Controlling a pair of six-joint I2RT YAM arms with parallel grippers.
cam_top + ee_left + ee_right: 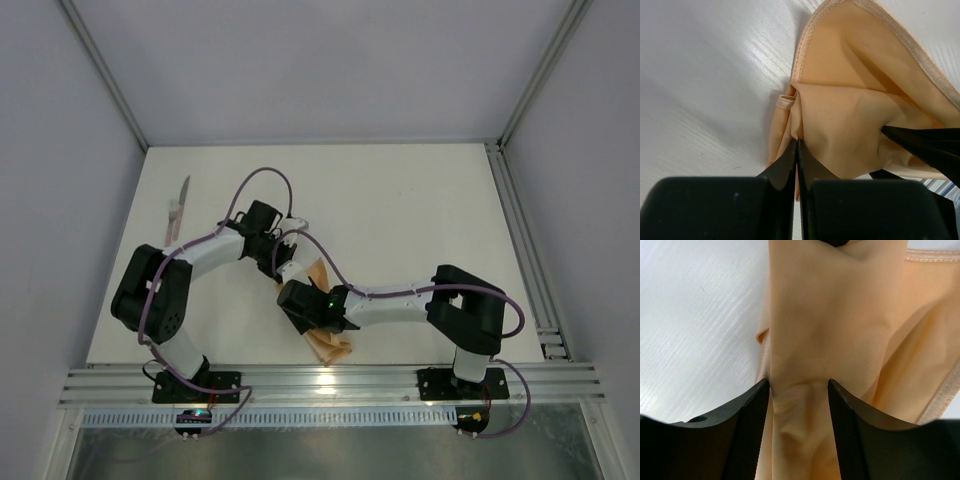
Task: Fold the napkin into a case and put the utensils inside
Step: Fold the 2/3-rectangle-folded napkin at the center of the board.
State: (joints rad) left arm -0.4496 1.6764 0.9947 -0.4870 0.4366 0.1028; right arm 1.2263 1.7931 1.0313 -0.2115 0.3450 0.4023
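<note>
Napkin (330, 347) was bunched between both arms at the near middle of the tabletop (420, 210). It was partly folded, with no case formed yet. Left gripper (796, 142) was pinched tight on a fold. Right gripper (799, 385) stood half open, over the cloth, not gripping it yet. Utensil (178, 208) lay well apart at far left, not yet inserted.

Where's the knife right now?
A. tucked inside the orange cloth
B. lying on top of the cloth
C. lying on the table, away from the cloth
C: the knife lies flat on the white table, off to the left and well apart from the orange cloth.
</note>
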